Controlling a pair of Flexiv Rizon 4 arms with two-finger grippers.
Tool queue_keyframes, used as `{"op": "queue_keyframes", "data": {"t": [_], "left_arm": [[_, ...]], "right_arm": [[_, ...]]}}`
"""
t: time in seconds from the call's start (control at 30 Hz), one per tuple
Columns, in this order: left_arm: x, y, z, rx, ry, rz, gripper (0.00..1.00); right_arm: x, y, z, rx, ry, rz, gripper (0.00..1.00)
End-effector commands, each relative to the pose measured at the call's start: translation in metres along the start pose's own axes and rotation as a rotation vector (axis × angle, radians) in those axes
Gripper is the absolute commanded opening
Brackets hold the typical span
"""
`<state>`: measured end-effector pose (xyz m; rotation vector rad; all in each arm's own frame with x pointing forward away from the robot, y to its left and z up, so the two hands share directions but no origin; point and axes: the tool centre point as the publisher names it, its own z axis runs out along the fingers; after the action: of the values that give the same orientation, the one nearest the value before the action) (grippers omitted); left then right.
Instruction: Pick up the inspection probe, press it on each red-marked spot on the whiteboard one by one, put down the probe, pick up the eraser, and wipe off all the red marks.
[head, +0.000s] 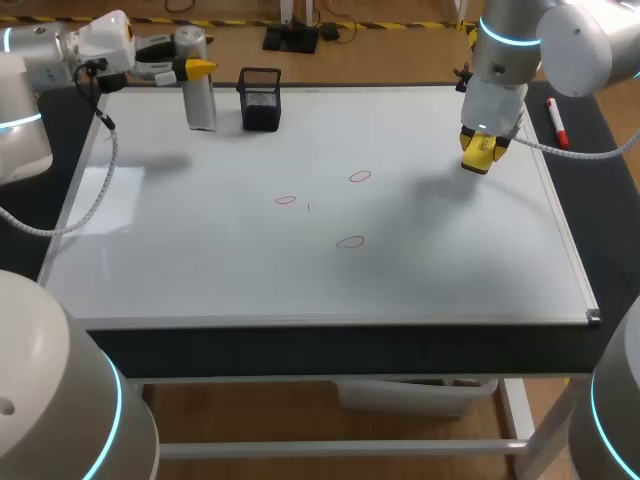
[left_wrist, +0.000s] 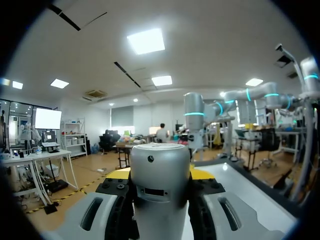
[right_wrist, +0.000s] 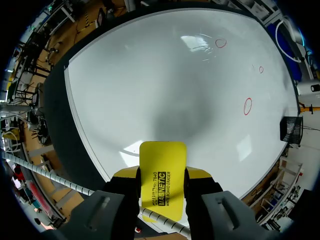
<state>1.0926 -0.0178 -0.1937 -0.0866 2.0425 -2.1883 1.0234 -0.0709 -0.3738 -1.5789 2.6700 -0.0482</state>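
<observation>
1. Whiteboard (head: 450, 260) (right_wrist: 150, 75): laid flat on the dark table (head: 600, 170), of which it covers most.

2. Red marks: three small red ovals are drawn near the board's middle. One (head: 286, 200) (right_wrist: 220, 43) lies toward the left, one (head: 360, 176) (right_wrist: 247, 106) toward the far side, and one (head: 350, 241) nearest the robot. A tiny stroke (head: 308, 207) (right_wrist: 261, 69) is seen between them. None is wiped.

3. Inspection probe (head: 200, 95) (left_wrist: 160, 185): a silver cylinder, held upright at the board's far left corner. It is clamped between the fingers of the left gripper (head: 195, 68) (left_wrist: 160, 175), which comes at it from the side. Its lower end is held clear above the board.

4. Eraser (head: 478, 158) (right_wrist: 162, 177): a yellow whiteboard eraser, gripped from both sides by the right gripper (head: 483, 148) (right_wrist: 161, 175). It is held over the board's far right part, well apart from the red marks. Its shadow is cast on the surface beneath.

5. Pen holder (head: 260, 98) (right_wrist: 291, 129): a black mesh cup, stood on the board just beside the probe.

6. Marker pen (head: 557, 120): white with a red cap, laid on the table off the board's far right edge.
</observation>
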Motion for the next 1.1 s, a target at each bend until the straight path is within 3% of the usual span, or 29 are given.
{"op": "queue_keyframes", "data": {"t": [0.03, 0.3, 0.63, 1.1], "left_arm": [[0.004, -0.001, 0.011, 0.014, 0.026, -0.008, 0.0], [0.033, -0.002, 0.032, 0.076, 0.118, -0.038, 0.0], [0.077, 0.001, 0.06, 0.095, 0.222, -0.064, 0.0], [0.12, 0.025, 0.083, 0.092, 0.288, -0.083, 0.0]], "right_arm": [[0.001, 0.0, -0.001, 0.003, 0.002, -0.002, 0.0], [0.001, 0.0, -0.001, 0.003, 0.002, -0.002, 0.0], [0.001, 0.0, -0.001, 0.003, 0.002, -0.002, 0.0], [0.001, 0.0, -0.001, 0.003, 0.002, -0.002, 0.0]]}}
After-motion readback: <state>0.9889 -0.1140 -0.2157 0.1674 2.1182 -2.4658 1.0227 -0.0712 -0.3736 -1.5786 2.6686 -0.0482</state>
